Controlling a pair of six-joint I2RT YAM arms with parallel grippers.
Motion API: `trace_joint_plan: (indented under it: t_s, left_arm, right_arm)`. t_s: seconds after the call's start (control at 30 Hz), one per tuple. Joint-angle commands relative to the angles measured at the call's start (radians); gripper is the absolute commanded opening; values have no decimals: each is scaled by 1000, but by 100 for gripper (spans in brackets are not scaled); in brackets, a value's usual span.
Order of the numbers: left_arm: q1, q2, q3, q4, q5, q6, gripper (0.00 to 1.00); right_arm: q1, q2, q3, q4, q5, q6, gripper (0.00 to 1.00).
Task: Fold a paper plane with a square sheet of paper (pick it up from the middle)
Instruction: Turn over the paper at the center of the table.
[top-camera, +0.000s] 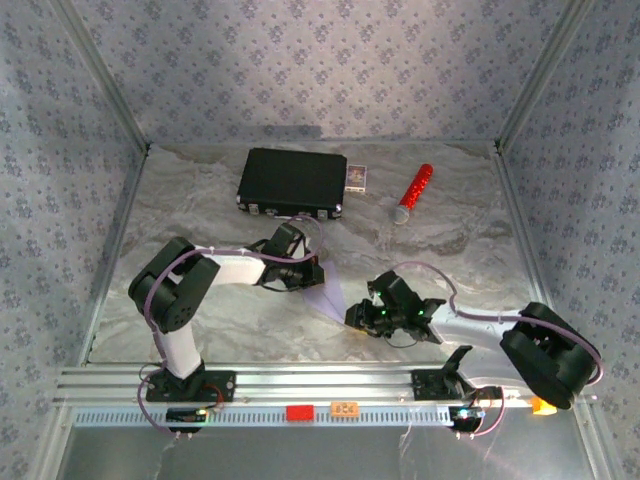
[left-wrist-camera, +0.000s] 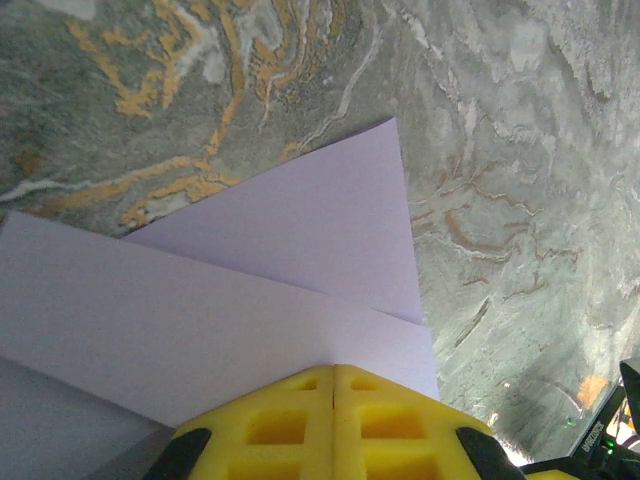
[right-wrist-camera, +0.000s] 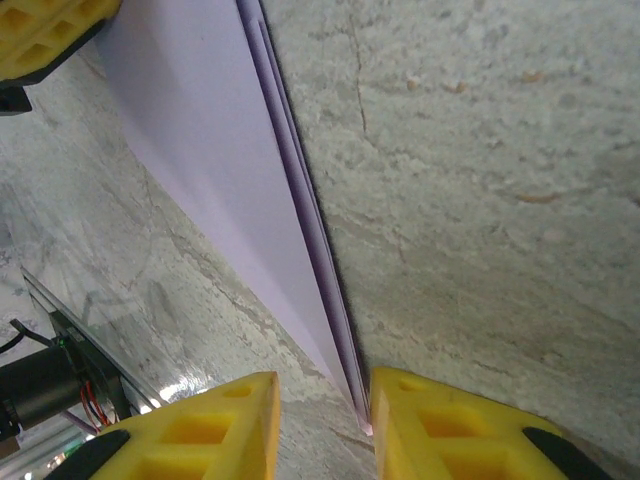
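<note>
The paper plane (top-camera: 329, 298), a pale lilac sheet folded into a long pointed shape, lies on the marbled table between my two grippers. My left gripper (top-camera: 304, 276) is shut, its yellow fingertips together and resting on top of the paper's wide end (left-wrist-camera: 250, 290); a triangular flap overlaps a lower layer there. In the left wrist view that gripper (left-wrist-camera: 334, 368) has nothing between its jaws. My right gripper (right-wrist-camera: 325, 395) stands open at the narrow tip of the paper (right-wrist-camera: 220, 170), whose stacked folded edges run to the inner side of the right-hand finger (right-wrist-camera: 420, 420). From above, the right gripper (top-camera: 362, 316) sits low by the tip.
A black case (top-camera: 292, 181) lies at the back, with a small card box (top-camera: 357, 177) beside it and a red-and-silver cylinder (top-camera: 412, 193) to the right. The aluminium rail (top-camera: 330, 380) holding both arm bases runs along the near edge. Patterned walls enclose the table.
</note>
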Motion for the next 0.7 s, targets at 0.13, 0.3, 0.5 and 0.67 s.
trace_joint_plan:
  t_s: [0.13,0.3,0.5,0.67]
  left_arm:
    - [10,-11,-20,-56,-34,-3,2]
    - [21,-14,-27,-41,-21,-15,2]
    - [29,-14,-34,-26,-10,-25,2]
    - [28,-10,-40,-21,-1,-25,2]
  right_arm:
    - [-6,-16,16,-75,19,-14,33]
    - [-9,-40,9,-114,22,-16,33]
    - [-8,-9,20,-76,-25,-21,34]
    - [-16,36,30,-11,-28,-8,33]
